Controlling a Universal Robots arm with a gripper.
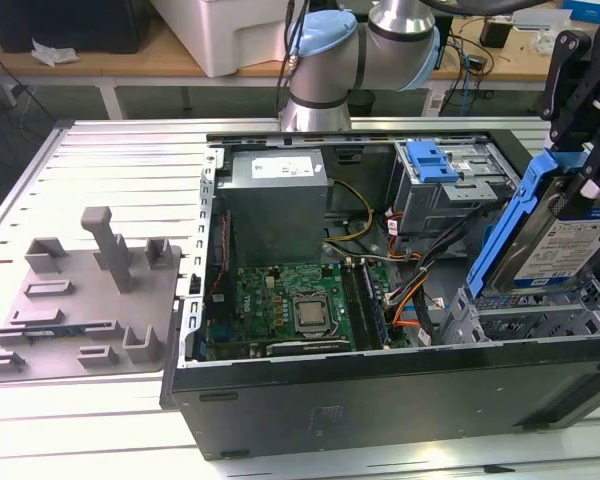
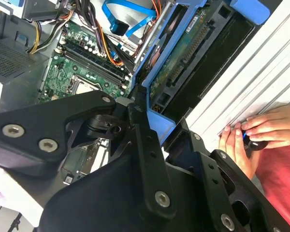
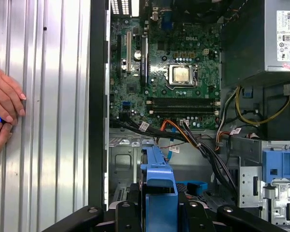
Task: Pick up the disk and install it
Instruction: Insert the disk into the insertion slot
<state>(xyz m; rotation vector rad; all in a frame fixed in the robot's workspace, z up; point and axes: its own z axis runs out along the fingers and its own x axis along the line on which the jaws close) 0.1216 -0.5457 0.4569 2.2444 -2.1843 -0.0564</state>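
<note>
The fingers [image 2: 143, 145] are clenched on the blue rail frame of the disk [image 1: 570, 245], and their tips are hidden behind it. The disk hangs tilted on edge over a corner of the open computer case [image 1: 380, 395], cut off at the exterior view's right. A person's hand [image 3: 5, 99], half out of frame, rests on the bench [image 1: 110, 150] beside the case.

We see a ribbed metal bench [image 1: 110, 160]; on it stand an open computer case [image 1: 380, 390] and, beside it, a grey moulded tray [image 1: 80, 305].
</note>
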